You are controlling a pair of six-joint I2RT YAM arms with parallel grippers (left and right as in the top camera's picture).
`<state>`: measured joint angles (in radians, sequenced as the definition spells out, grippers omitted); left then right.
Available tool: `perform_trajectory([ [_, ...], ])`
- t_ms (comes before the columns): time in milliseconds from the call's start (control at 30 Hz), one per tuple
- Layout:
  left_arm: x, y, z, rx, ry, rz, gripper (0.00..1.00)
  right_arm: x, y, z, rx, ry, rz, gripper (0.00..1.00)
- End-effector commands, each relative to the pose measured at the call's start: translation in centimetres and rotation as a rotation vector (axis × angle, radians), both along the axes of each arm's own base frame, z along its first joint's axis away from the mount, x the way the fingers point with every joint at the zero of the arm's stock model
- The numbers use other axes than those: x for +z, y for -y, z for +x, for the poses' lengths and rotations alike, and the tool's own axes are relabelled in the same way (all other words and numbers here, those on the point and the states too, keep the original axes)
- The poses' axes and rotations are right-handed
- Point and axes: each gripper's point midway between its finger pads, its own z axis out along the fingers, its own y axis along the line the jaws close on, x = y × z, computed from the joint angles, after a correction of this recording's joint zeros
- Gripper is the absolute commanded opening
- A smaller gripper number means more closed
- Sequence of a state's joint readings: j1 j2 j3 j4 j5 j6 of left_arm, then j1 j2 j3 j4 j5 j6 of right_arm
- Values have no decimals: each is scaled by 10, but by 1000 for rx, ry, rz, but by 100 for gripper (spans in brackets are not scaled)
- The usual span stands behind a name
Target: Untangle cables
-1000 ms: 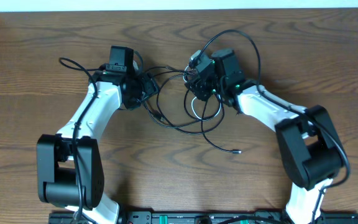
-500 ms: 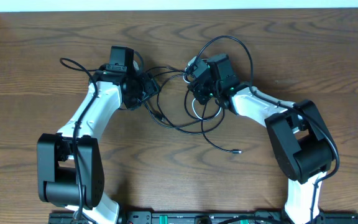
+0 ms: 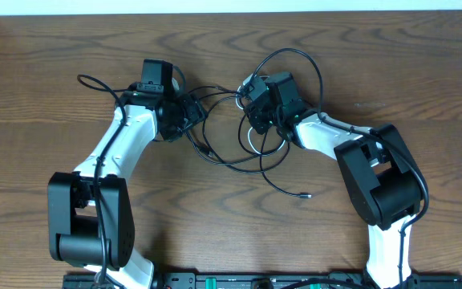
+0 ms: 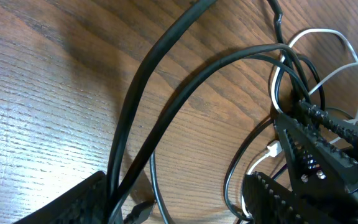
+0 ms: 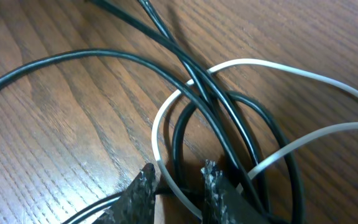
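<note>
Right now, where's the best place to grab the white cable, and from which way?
Grab the white cable on the bare left curve of its loop, where it bulges clear of the black cables. Come straight down from above, one finger on each side of the strand; the right gripper hangs there, jaws apart. Skip the loop's upper left, where black cables cross it.

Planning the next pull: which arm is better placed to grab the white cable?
Right, likely: the right gripper straddles the white cable among the black cables; the left gripper sits farther off.
</note>
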<state>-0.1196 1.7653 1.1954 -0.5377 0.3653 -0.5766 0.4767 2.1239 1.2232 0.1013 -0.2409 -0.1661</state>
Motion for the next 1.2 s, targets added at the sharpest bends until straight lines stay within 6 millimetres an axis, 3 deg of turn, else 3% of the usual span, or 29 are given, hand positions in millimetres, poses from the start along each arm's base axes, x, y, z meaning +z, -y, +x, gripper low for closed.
perform_trajectory([
  [0,0,2,1,-1,-3,-9,70,-23,8,-9,-18,-54,-75,25],
  [100,0,2,1,-1,-3,-9,70,-37,14,-26,44,-97,-153,45],
  [167,0,2,1,-1,-3,-9,70,-43,18,-30,43,-114,-180,46],
  [267,0,2,1,-1,-3,-9,70,-49,27,-28,10,-111,-231,39],
  [433,0,2,1,-1,-3,-9,70,-52,32,-29,-48,-140,-233,17],
  [633,0,2,1,-1,-3,-9,70,-52,35,-38,-201,-269,-154,11],
  [767,0,2,1,-1,-3,-9,70,-32,31,-41,-196,-322,-118,1],
  [1033,0,2,1,-18,2,-3,70,62,36,-40,-196,-301,-86,1],
  [1167,0,2,1,-27,7,0,71,87,32,-54,-107,-310,-52,1],
])
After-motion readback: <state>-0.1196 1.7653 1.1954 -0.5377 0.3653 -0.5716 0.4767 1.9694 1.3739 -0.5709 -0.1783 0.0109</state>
